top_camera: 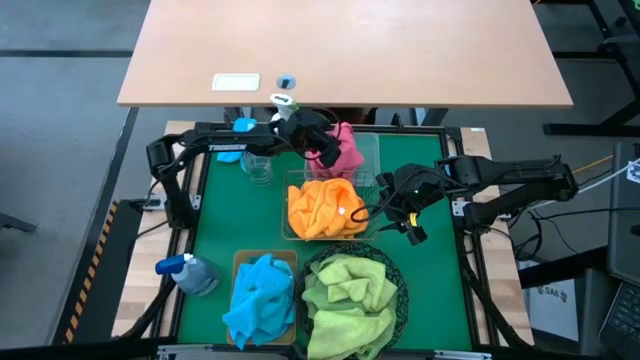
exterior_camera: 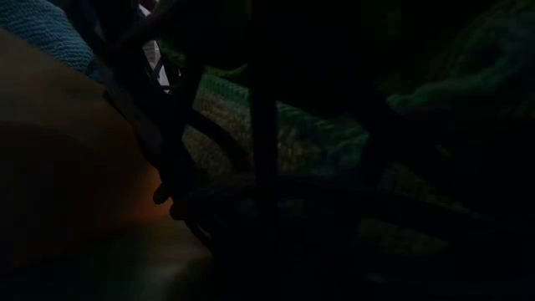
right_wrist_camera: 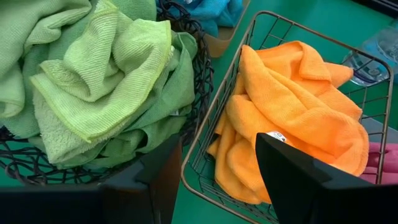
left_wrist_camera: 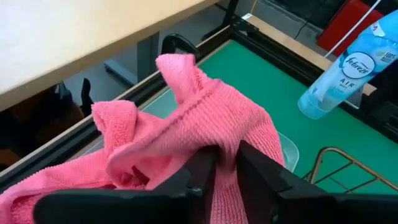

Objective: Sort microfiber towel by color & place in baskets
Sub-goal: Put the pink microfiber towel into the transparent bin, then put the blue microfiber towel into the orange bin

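Observation:
A pink microfiber towel (top_camera: 347, 152) sits bunched in the clear basket (top_camera: 368, 145) at the far middle of the green mat, and my left gripper (top_camera: 322, 148) is shut on it. Nearer lies a wire basket (top_camera: 372, 185) with orange towels (top_camera: 322, 207). At the near edge a tan bin (top_camera: 240, 262) holds blue towels (top_camera: 260, 300), and beside it a round black mesh basket (top_camera: 400, 290) holds green towels (top_camera: 348, 298). My right gripper (top_camera: 408, 218) hangs open above the mat, just right of the orange basket, with nothing between its fingers (right_wrist_camera: 155, 177). My left gripper pinches a bunched fold of the pink towel (left_wrist_camera: 227, 158) between its two fingers (left_wrist_camera: 202, 171). The fingers slant down from the table's left. Past the fingers the cloth stands up in loose folds (left_wrist_camera: 186, 106), slack. Its lower part lies in the clear basket (left_wrist_camera: 289, 148).
A clear spray bottle (top_camera: 257, 165) stands left of the clear basket, and a blue one (top_camera: 190, 273) lies at the near left. Bare green mat (top_camera: 225, 215) stretches along the right side. A wooden tabletop (top_camera: 340, 50) lies beyond the far edge.

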Available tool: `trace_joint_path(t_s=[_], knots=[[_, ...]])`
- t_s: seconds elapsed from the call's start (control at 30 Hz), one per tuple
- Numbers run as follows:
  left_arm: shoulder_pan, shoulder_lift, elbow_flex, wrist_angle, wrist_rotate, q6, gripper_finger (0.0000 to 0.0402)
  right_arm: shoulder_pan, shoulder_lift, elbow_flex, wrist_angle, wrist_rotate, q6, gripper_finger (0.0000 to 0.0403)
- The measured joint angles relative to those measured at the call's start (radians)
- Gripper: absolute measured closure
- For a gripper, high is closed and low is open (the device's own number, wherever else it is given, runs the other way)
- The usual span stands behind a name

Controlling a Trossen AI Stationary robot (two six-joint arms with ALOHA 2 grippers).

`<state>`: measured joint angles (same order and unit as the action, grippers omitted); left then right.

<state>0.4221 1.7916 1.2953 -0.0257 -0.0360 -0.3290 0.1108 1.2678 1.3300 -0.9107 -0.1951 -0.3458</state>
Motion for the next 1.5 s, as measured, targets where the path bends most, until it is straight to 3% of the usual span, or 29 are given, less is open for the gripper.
trace_joint_path(t_s=[0.2,0.4,0.8,1.03,1.2,1.37,1.5], knots=[[0.001,-0.026,0.0,-0.011,0.017,0.004,0.0302,0.0,0.0,0.0,0.0,0.0,0.0,0.0198],[-0.001,-0.075,0.0,-0.052,0.059,0.122,0.0263,0.0,-0.019,0.0,-0.002,-0.027,-0.001,0.0198],[0.005,-0.273,0.0,-0.076,0.041,0.182,0.0258,0.0,-0.216,-0.018,0.006,-0.06,-0.002,0.0198],[0.048,-0.433,0.0,-0.116,-0.053,0.176,0.0258,0.0,-0.387,-0.243,0.241,0.003,0.014,0.0198],[0.093,-0.542,0.0,-0.2,-0.191,0.174,0.0258,0.0,-0.509,-0.415,0.382,0.039,0.068,0.0198],[0.156,-0.608,0.0,-0.393,-0.374,0.171,0.0258,0.0,-0.629,-0.56,0.509,0.053,0.111,0.0198],[0.225,-0.618,0.0,-0.55,-0.384,0.103,0.0258,0.0,-0.727,-0.664,0.598,0.065,0.136,0.0198]])
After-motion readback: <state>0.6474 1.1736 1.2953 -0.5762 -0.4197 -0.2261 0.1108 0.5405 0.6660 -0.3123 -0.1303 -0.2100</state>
